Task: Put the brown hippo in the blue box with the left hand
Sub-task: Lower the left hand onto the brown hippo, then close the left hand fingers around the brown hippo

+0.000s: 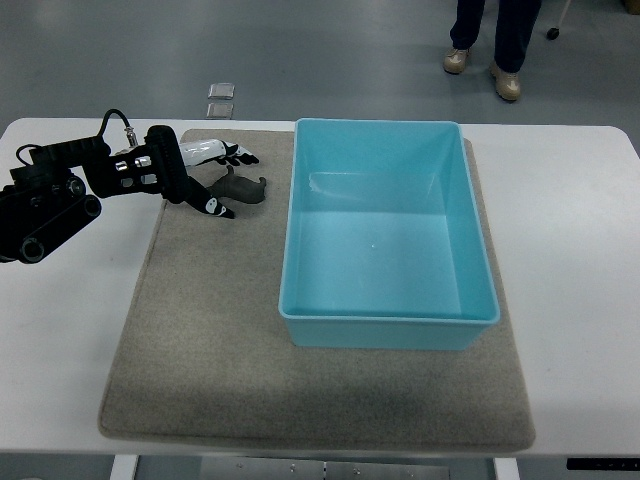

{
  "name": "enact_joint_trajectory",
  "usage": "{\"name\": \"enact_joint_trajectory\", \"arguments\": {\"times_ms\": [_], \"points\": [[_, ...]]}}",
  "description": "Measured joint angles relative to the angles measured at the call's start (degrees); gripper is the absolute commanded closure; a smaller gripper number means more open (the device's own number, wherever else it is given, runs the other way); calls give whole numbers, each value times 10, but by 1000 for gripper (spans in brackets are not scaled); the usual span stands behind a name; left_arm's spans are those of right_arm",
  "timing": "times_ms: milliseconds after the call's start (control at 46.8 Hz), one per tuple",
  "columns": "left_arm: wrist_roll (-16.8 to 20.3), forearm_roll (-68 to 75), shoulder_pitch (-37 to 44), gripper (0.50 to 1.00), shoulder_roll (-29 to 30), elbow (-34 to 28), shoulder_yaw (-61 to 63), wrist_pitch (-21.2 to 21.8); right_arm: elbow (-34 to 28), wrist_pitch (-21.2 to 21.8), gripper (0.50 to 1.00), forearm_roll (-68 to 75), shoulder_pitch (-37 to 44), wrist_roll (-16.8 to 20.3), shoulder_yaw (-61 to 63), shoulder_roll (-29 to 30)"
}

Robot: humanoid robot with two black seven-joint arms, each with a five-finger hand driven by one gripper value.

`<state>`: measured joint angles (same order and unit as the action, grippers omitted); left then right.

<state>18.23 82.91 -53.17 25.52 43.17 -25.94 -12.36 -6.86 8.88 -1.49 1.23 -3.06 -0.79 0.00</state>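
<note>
A small brown hippo lies on the grey mat, just left of the blue box. My left hand reaches in from the left edge and brackets the hippo, fingers spread: white fingers behind it, a black thumb in front. The fingers do not close on the toy. The blue box is empty and stands in the middle of the mat. No right arm shows.
The mat lies on a white table. A person's legs and shoes stand on the floor beyond the table's far right. Two small grey plates sit on the floor behind the far edge.
</note>
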Motion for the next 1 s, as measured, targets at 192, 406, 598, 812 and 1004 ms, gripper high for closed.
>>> {"name": "enact_joint_trajectory", "arguments": {"times_ms": [192, 406, 598, 812, 1004], "points": [[-2, 1, 0, 716, -1, 0, 0, 5, 0, 0, 564, 0, 0, 0, 0, 0], [-4, 3, 0, 750, -5, 0, 0, 23, 0, 0, 564, 0, 0, 0, 0, 0], [-4, 3, -2, 763, -4, 0, 0, 24, 0, 0, 564, 0, 0, 0, 0, 0], [-4, 5, -3, 791, -4, 0, 1, 23, 0, 0, 564, 0, 0, 0, 0, 0], [-4, 5, -3, 879, -3, 0, 1, 22, 0, 0, 564, 0, 0, 0, 0, 0]]}}
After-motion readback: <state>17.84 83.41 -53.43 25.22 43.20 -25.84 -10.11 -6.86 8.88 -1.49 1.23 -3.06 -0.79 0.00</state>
